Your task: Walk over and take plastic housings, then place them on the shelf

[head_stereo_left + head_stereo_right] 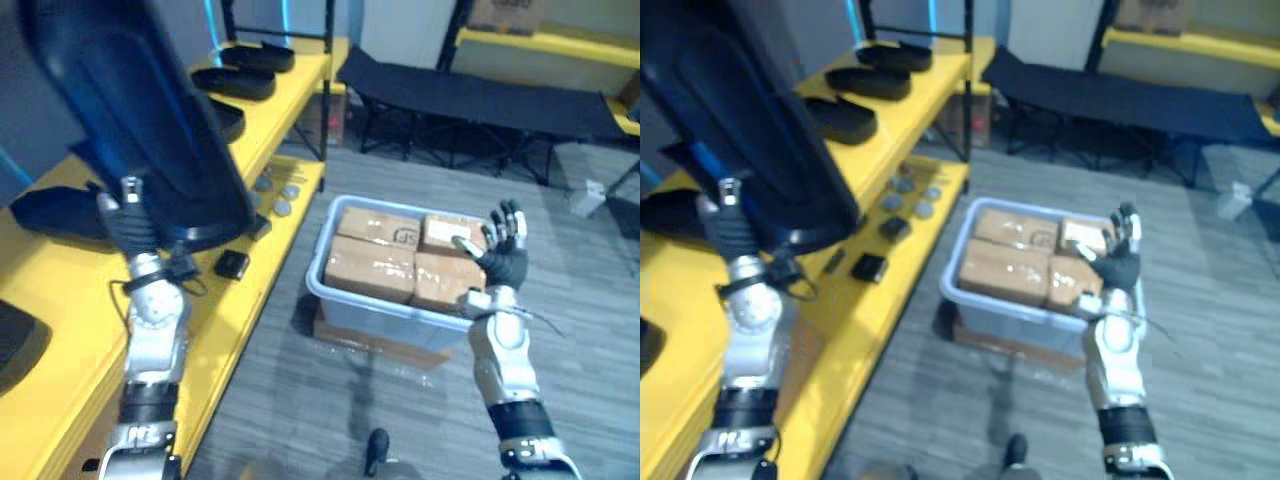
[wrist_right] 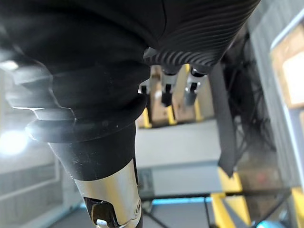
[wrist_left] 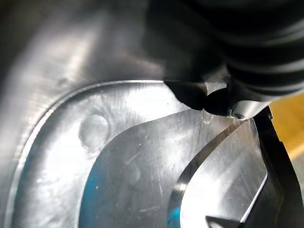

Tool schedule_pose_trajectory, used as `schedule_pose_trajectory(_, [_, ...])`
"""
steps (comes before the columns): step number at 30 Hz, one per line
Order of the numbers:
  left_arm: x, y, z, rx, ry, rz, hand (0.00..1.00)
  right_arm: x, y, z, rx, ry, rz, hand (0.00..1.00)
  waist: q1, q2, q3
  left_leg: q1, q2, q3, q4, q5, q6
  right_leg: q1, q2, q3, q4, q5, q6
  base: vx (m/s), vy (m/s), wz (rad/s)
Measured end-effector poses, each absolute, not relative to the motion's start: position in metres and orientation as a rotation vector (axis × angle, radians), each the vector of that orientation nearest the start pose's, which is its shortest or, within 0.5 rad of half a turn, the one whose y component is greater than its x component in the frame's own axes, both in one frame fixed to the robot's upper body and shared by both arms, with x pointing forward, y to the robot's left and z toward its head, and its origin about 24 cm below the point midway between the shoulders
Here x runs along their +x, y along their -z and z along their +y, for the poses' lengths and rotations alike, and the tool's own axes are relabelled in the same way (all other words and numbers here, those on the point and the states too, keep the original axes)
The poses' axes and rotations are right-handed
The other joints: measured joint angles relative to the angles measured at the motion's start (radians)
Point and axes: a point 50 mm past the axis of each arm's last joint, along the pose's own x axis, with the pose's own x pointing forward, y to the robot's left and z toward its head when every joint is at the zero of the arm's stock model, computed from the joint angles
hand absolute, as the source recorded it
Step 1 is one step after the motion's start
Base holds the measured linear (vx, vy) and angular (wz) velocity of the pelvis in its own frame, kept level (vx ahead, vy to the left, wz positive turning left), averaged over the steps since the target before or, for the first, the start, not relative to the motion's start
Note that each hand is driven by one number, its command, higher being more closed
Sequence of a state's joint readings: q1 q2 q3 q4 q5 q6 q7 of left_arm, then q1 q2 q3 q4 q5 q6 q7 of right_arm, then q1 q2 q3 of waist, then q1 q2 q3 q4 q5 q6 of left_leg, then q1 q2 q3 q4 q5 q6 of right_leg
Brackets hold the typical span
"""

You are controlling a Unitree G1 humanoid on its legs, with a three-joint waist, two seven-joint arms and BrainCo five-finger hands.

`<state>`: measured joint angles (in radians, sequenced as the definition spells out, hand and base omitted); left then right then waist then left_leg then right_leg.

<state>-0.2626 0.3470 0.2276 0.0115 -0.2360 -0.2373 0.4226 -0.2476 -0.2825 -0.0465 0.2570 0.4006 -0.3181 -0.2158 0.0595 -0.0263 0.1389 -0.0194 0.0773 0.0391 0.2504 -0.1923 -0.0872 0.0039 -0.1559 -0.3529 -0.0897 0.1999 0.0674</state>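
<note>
A large glossy black plastic housing (image 1: 130,110) stands tilted above the yellow shelf (image 1: 60,300) on the left, its lower edge well above the shelf top. My left hand (image 1: 125,215) sits at the housing's lower part, curled on it; the left wrist view has the shiny housing surface (image 3: 118,156) right against the hand's dark cover (image 3: 247,52). My right hand (image 1: 505,250) is raised over the floor at the right, open with fingers spread and holding nothing.
More black housings (image 1: 245,80) lie further along the shelf, another (image 1: 50,210) lies behind my left arm. A small black part (image 1: 232,264) and grey discs (image 1: 280,195) sit near the shelf edge. A pale bin (image 1: 325,275) of cardboard boxes stands on the floor, a dark cot (image 1: 480,95) behind it.
</note>
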Motion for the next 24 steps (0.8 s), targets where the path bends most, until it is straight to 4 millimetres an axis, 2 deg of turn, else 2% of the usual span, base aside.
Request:
schedule_pose_trajectory(4, [0.262, -0.144, 0.281, 0.003, -0.619, -0.507, 1.0, 0.3, -0.09, -0.219, 0.151, 0.229, -0.286, 0.0, 0.04, 0.022, -0.016, -0.002, -0.003, -0.024, -0.008, 0.007, -0.002, 0.014, -0.002, -0.026, 0.0, -0.008, -0.002, 0.01, -0.014, 0.19])
schedule_pose_trajectory(7, [0.251, -0.135, 0.289, 0.024, -0.653, -0.463, 1.0, 0.303, -0.083, -0.213, 0.143, 0.185, -0.24, 0.0, 0.047, 0.02, -0.024, 0.0, -0.011, -0.06, -0.029, 0.021, -0.004, 0.033, -0.005, -0.065, -0.001, -0.022, -0.002, 0.01, -0.023, 0.41])
schedule_pose_trajectory(8, [0.24, -0.127, 0.298, 0.035, -0.694, -0.433, 1.0, 0.303, -0.081, -0.205, 0.14, 0.147, -0.227, 0.0, 0.061, 0.019, -0.025, -0.002, -0.011, -0.07, -0.037, 0.026, -0.007, 0.032, -0.003, -0.076, -0.001, -0.023, -0.001, 0.03, -0.024, 0.23])
schedule_pose_trajectory(10, [0.23, -0.116, 0.306, 0.036, -0.74, -0.387, 1.0, 0.304, -0.077, -0.199, 0.139, 0.118, -0.201, 0.0, 0.073, 0.019, -0.026, -0.01, -0.011, -0.094, -0.044, 0.034, -0.01, 0.037, -0.002, -0.099, 0.0, -0.024, 0.0, 0.03, -0.044, 0.4])
schedule_pose_trajectory(11, [0.217, -0.104, 0.313, 0.025, -0.793, -0.344, 1.0, 0.304, -0.074, -0.195, 0.141, 0.103, -0.182, 0.0, 0.093, 0.018, -0.027, -0.019, -0.013, -0.118, -0.057, 0.044, -0.012, 0.037, 0.0, -0.122, 0.008, -0.028, 0.0, 0.04, -0.048, 0.41])
schedule_pose_trajectory(14, [0.192, -0.081, 0.324, 0.014, -0.889, -0.25, 1.0, 0.303, -0.069, -0.189, 0.142, 0.088, -0.156, 0.0, 0.125, 0.019, -0.027, -0.024, -0.019, -0.167, -0.073, 0.061, -0.015, 0.056, -0.001, -0.17, 0.009, -0.04, 0.003, 0.05, -0.042, 0.53])
schedule_pose_trajectory(15, [0.178, -0.072, 0.329, 0.02, -0.93, -0.209, 1.0, 0.303, -0.066, -0.185, 0.133, 0.072, -0.145, 0.0, 0.145, 0.019, -0.027, -0.031, -0.02, -0.19, -0.07, 0.061, -0.016, 0.065, -0.001, -0.192, 0.009, -0.046, 0.005, 0.05, -0.016, 0.65])
schedule_pose_trajectory(19, [0.133, -0.048, 0.34, -0.036, -1.064, -0.117, 1.0, 0.302, -0.062, -0.169, 0.131, 0.033, -0.131, 0.0, 0.211, 0.017, -0.022, -0.061, -0.027, -0.247, -0.077, 0.069, -0.023, 0.067, -0.003, -0.243, 0.009, -0.063, 0.01, 0.02, -0.014, 0.45])
schedule_pose_trajectory(20, [0.126, -0.046, 0.341, -0.038, -1.085, -0.113, 1.0, 0.302, -0.062, -0.167, 0.131, 0.027, -0.129, 0.0, 0.212, 0.017, -0.022, -0.068, -0.03, -0.257, -0.077, 0.07, -0.023, 0.067, -0.004, -0.254, 0.009, -0.068, 0.01, 0.01, -0.007, 0.36])
schedule_pose_trajectory(24, [0.088, -0.046, 0.341, -0.022, -1.197, -0.139, 1.0, 0.302, -0.06, -0.156, 0.154, 0.004, -0.123, 0.0, 0.256, 0.008, -0.001, -0.073, -0.039, -0.285, -0.106, 0.082, -0.021, 0.071, -0.013, -0.292, 0.009, -0.085, 0.012, 0.03, -0.003, 0.3])
